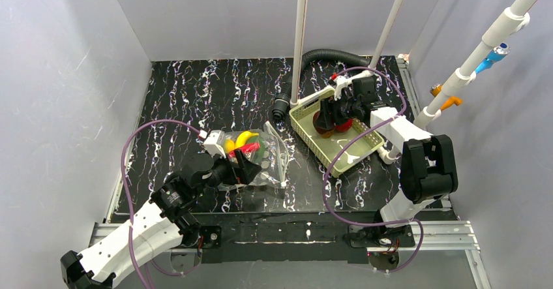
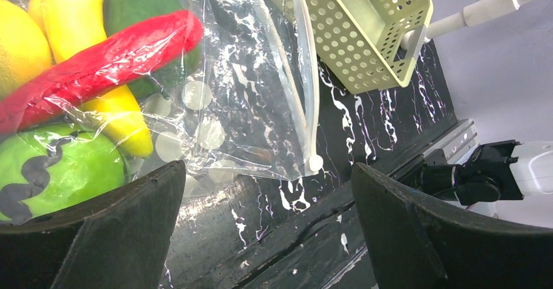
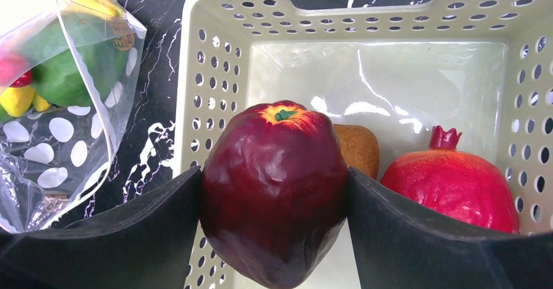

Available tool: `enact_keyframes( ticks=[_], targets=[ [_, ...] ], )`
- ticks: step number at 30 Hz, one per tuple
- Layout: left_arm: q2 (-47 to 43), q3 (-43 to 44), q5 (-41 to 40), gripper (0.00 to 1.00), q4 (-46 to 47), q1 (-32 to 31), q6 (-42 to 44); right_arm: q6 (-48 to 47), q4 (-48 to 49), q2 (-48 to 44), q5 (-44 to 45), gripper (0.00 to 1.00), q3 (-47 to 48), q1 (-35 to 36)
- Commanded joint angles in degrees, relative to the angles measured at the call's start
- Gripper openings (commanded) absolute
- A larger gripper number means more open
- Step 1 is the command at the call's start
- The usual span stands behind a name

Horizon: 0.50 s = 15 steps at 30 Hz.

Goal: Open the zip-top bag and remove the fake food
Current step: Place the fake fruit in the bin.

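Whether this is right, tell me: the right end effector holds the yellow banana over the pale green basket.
Wrong: the right end effector holds a dark red apple, not the banana, over the pale green basket. The right wrist view shows it.

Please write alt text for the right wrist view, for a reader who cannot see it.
The right gripper holds a dark red apple over a pale green slotted basket, where a pomegranate and a brown fruit lie. At left, the dotted zip-top bag holds more toy food.

Dark red fruit [image 3: 274, 191], white-dotted clear bag [image 3: 65, 152]
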Motion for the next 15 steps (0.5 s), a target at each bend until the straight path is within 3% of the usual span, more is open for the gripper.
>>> enact_keyframes(
  ticks=[1,7,9,15],
  targets=[
    [-0.5,-0.36,0.12,0.98,0.34,0.24,0.26,-1.16,0.56,-0.36,0.6,0.83,1.13,-0.29],
    [-0.2,-0.09,0.15,0.98,0.35,0.23,0.36,-1.24,0.37,-0.51,0.47,0.88,1.24,-0.36],
    [-0.06,-0.01,0.23,0.98,0.37,0.22,0.36,-1.37,0.28,-0.63,0.39,0.98,1.22,-0.49],
    [0.29,0.31,0.27,0.98,0.35,0.18,0.52,-1.51,0.09,-1.03,0.09,0.98,1.31,-0.66]
  ],
)
